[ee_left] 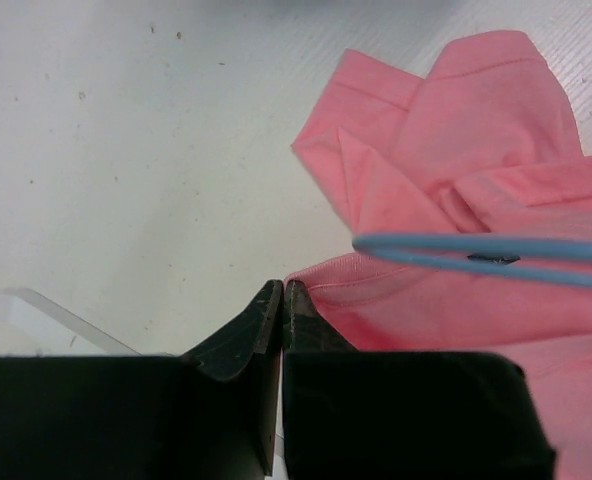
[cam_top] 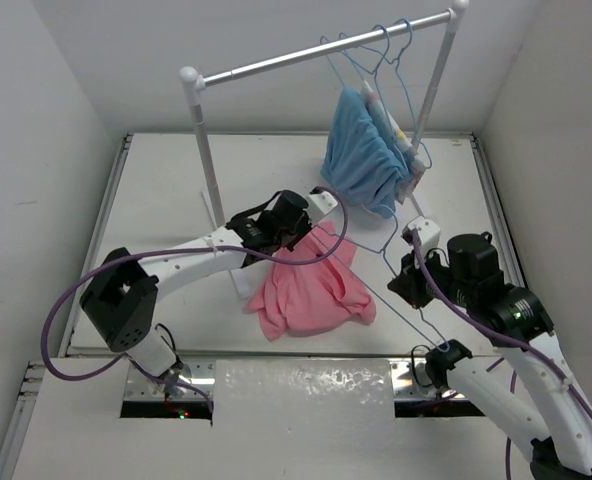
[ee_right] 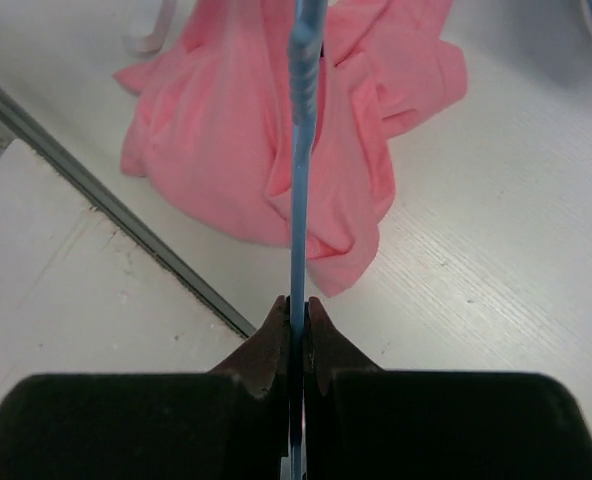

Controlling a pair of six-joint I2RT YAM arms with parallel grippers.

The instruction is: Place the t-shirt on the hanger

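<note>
The right hand is pinching the thin light-blue wire hanger edge-on. The hanger's far end is reaching over the salmon-pink short-sleeved cloth t-shirt, which is lying crumpled on the white counter between the two arms. The left hand is pressed together at the shirt's collar. The cloth is touching one fingertip, but I cannot tell whether any fold is caught. The step in hand looks like threading the hanger into the shirt. To do it well, the left hand needs a sure pinch on a single layer of hem or collar, lifting it to open a mouth. The right hand should be holding the wire level and easing one shoulder in slowly, clear of the bunched sleeves.
</note>
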